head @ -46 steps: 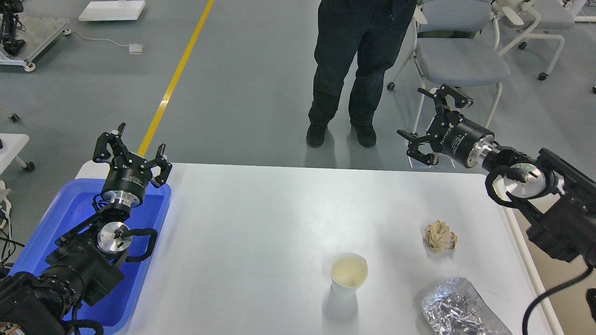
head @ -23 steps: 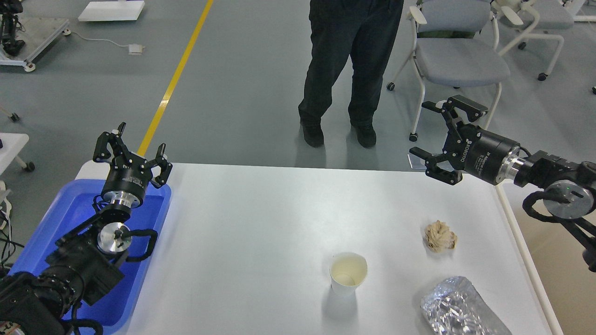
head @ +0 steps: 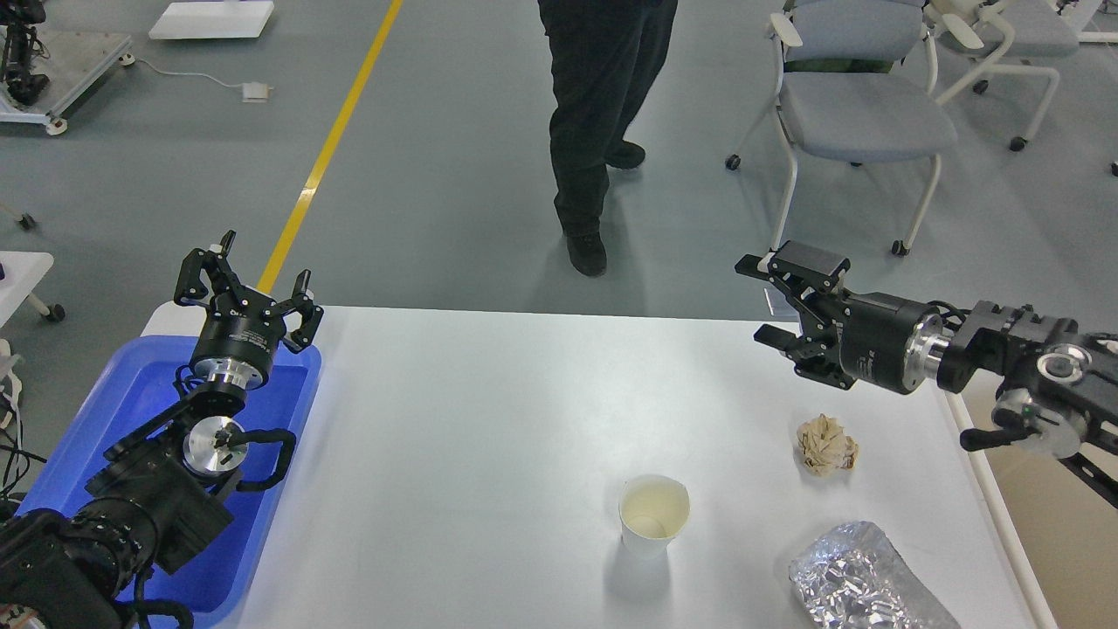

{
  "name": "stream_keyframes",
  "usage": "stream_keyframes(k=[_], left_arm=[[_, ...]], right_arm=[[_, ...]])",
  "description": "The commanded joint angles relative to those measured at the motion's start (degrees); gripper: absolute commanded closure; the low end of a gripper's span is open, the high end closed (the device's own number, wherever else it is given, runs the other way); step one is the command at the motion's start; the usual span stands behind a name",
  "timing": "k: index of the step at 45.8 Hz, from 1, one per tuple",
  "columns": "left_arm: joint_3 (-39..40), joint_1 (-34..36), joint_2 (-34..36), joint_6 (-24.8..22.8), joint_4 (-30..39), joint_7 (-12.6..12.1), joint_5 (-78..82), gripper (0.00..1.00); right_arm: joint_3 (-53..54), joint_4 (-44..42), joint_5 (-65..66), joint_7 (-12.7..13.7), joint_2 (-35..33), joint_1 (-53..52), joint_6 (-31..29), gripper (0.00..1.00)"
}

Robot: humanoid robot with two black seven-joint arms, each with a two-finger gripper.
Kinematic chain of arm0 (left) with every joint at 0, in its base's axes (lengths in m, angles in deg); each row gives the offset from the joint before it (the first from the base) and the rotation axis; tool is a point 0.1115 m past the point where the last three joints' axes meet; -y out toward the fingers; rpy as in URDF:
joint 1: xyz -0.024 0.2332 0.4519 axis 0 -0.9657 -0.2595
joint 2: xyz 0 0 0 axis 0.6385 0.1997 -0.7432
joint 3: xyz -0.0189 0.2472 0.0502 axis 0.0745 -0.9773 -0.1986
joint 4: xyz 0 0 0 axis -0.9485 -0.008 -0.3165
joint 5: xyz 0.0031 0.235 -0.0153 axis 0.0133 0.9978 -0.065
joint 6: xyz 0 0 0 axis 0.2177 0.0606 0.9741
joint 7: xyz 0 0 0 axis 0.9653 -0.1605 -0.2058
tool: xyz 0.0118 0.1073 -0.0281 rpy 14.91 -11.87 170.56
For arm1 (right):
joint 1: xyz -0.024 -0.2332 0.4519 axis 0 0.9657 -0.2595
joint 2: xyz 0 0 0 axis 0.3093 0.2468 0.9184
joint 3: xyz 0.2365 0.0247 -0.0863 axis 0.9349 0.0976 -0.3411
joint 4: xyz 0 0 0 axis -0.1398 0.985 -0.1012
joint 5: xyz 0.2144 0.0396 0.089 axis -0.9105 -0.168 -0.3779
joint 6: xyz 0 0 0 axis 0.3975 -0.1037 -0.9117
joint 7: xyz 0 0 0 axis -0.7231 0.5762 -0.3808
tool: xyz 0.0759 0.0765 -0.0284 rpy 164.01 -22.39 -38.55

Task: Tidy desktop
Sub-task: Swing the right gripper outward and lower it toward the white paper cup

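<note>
Here the large smooth white desktop [head: 489, 437] spreads below both my claws. On it, a white paper cup [head: 653, 515] stands upright toward the near edge; a crumpled beige paper ball [head: 825, 445] lies to the cup's right, farther back; a crinkled silver foil wrapper [head: 860, 581] lies at the cup's near right. My right gripper [head: 769, 301], fingers apart and empty, hovers above the desktop's far right edge, beyond the paper ball, its arm reaching in level. My left gripper [head: 247, 284], fingers spread, points level over the blue plastic tray [head: 279, 472] at the desktop's left end.
</note>
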Motion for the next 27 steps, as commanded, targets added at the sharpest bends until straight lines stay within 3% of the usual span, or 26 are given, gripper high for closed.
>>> stream_keyframes(k=[1, 12, 21, 27], left_arm=[[0.0, 0.0, 0.0, 0.0, 0.0, 0.0, 0.0, 0.0], [0.0, 0.0, 0.0, 0.0, 0.0, 0.0, 0.0, 0.0], [0.0, 0.0, 0.0, 0.0, 0.0, 0.0, 0.0, 0.0], [0.0, 0.0, 0.0, 0.1, -0.1, 0.1, 0.0, 0.0]], right_arm=[[-8.0, 1.2, 5.6, 0.2, 2.0, -3.8, 5.6, 0.0], [-19.1, -5.2, 7.1, 1.1, 6.1, -13.0, 9.7, 0.0], [-22.3, -7.9, -1.7, 5.0, 7.7, -23.1, 9.8, 0.0], [-27.4, -10.3, -2.3, 5.4, 9.4, -28.4, 10.1, 0.0]])
